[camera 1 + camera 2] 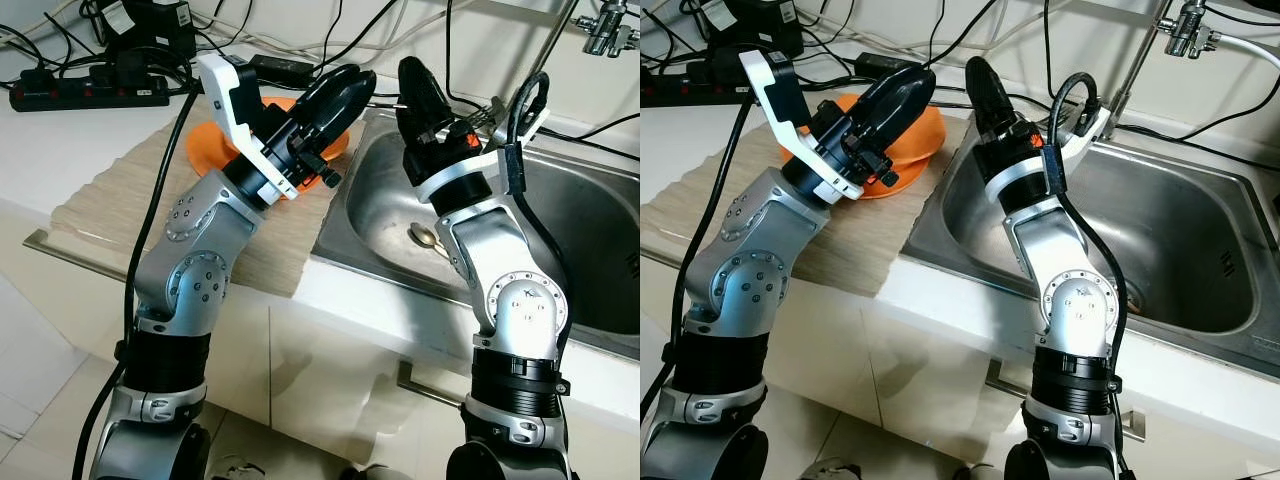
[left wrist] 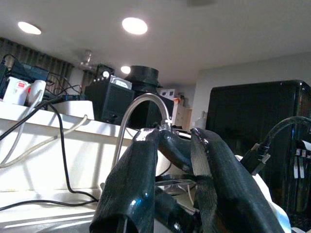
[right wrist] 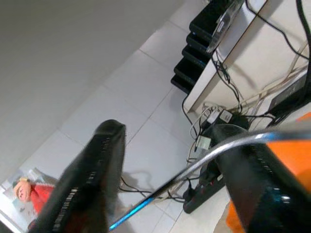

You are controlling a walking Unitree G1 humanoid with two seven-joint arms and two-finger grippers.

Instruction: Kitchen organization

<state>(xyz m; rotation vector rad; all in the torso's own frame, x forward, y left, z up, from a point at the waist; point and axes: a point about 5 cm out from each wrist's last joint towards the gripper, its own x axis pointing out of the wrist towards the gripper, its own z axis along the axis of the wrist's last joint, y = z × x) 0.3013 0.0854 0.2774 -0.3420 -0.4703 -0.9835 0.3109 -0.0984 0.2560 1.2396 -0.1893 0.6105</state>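
At the counter's edge, beside the sink (image 1: 575,255):

- Left gripper (image 1: 355,82): raised, fingers slightly apart, empty. Orange plate (image 1: 925,135) just beneath and behind it, on a woven mat (image 1: 110,200).
- Right gripper (image 1: 410,72): raised above the sink's far-left corner. A thin metal utensil (image 3: 214,153) crosses between its fingers; clamped or merely resting, cannot tell.
- Spoon (image 1: 424,237): on the sink floor, below the right gripper.

Handling advice: confirm the grip on the utensil first. Then carry it low and level toward the plate, clear of the left gripper close alongside.
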